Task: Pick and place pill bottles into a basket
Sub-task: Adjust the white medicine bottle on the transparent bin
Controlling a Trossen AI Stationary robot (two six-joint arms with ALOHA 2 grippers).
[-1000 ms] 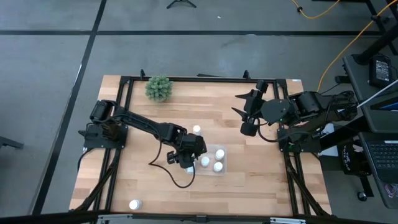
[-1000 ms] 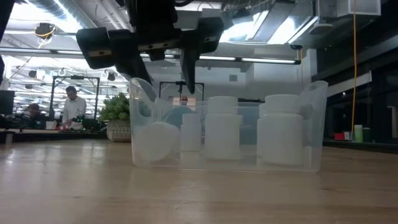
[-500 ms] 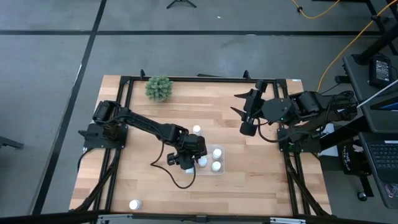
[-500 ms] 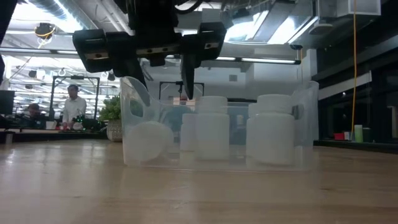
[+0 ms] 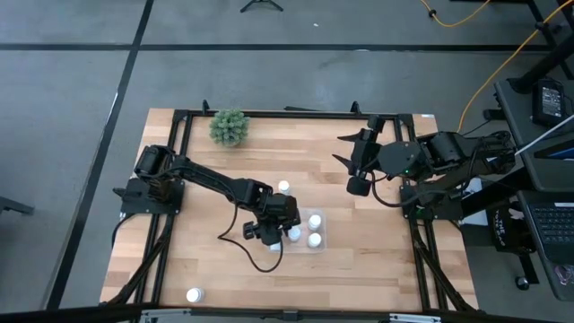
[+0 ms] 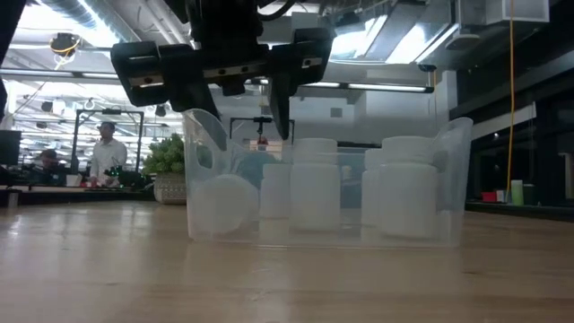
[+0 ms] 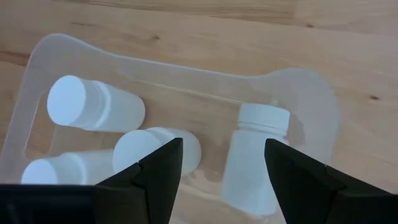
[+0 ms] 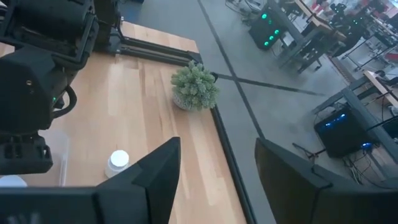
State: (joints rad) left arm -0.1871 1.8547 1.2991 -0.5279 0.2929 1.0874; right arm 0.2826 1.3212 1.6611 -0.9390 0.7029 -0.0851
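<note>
From above, my left arm is covering part of the basket [image 5: 319, 235], so I am failing to count every pill bottle [image 5: 315, 240] inside.

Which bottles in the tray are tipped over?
One bottle lies on its side in the tray; the others stand upright, caps up.

Wooden table [image 5: 359, 242] bears basket [image 5: 322, 235], plant [image 5: 230, 126], stray bottles [image 5: 194, 294].
</note>
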